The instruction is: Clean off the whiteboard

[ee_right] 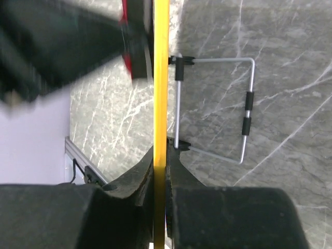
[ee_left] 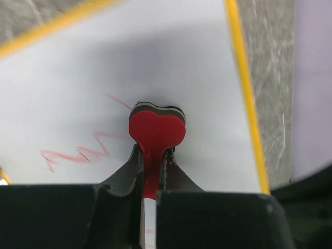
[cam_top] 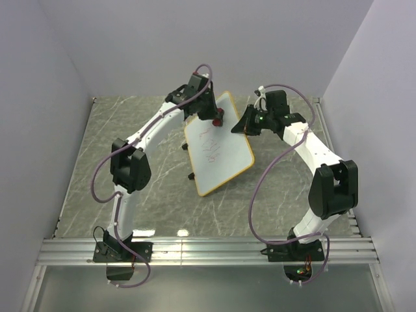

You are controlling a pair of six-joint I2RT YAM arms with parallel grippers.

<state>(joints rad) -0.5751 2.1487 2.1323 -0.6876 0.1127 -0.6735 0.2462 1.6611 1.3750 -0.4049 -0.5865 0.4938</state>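
The whiteboard (cam_top: 221,153) is white with an orange-yellow rim and red scribbles (cam_top: 209,144) in its middle. It is held tilted above the table. My right gripper (cam_top: 242,125) is shut on its right rim, seen edge-on in the right wrist view (ee_right: 161,93). My left gripper (cam_top: 214,117) is shut on the red eraser (ee_left: 156,129), whose felt face presses on the board's upper part (ee_left: 207,78). Red scribbles (ee_left: 78,151) lie left of the eraser.
A wire stand (ee_right: 246,109) with black clips folds out behind the board. The grey marble table (cam_top: 130,130) lies below. Aluminium rails (cam_top: 208,250) run along the near edge. Walls close in on three sides.
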